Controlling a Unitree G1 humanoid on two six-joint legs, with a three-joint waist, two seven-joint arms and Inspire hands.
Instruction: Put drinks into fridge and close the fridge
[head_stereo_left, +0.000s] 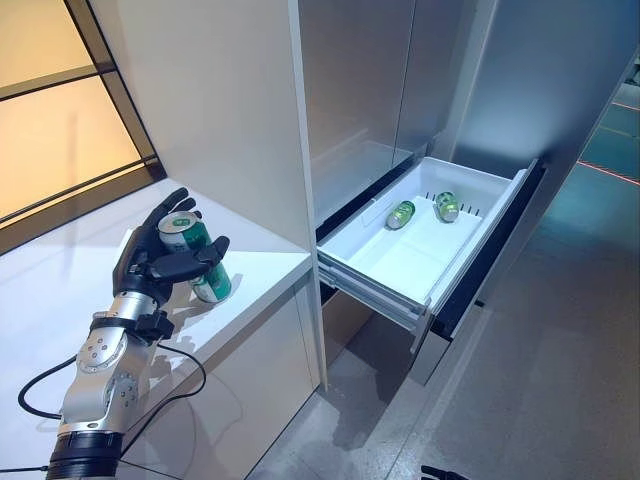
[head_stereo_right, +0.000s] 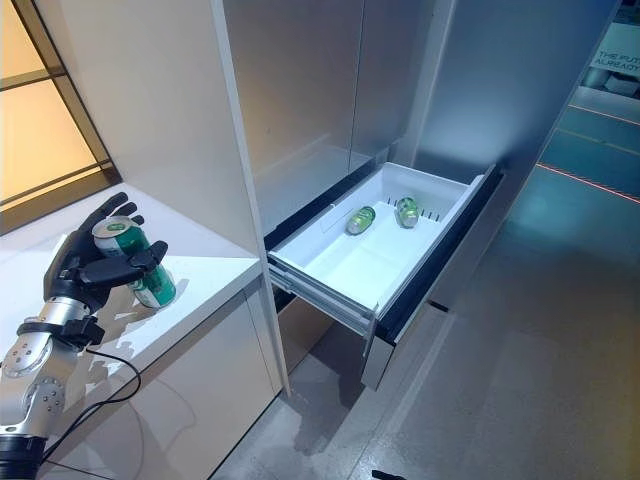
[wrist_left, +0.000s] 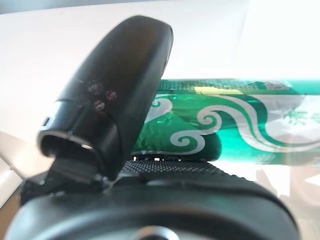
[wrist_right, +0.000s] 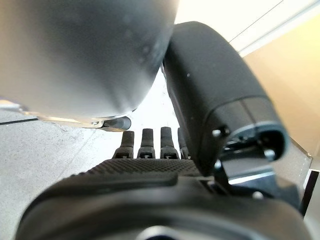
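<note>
Left hand: open round a green can, thumb across the front, fingers behind; can upright to slightly tilted, above the white counter, near its front right corner and beside the tall white cabinet panel; whether the base touches the counter, not discernible. Left wrist view: thumb laid over the can's green-and-white swirl pattern. Fridge drawer: white, pulled fully out from the grey fridge front, standing open to the right of the counter. Inside, toward the back: first lying can on its side, second lying can just beside it, the two apart; front half of the drawer bare. Right hand: seen only in its own wrist view, fingers in a straight row, relaxed, holding nothing, over grey floor.
</note>
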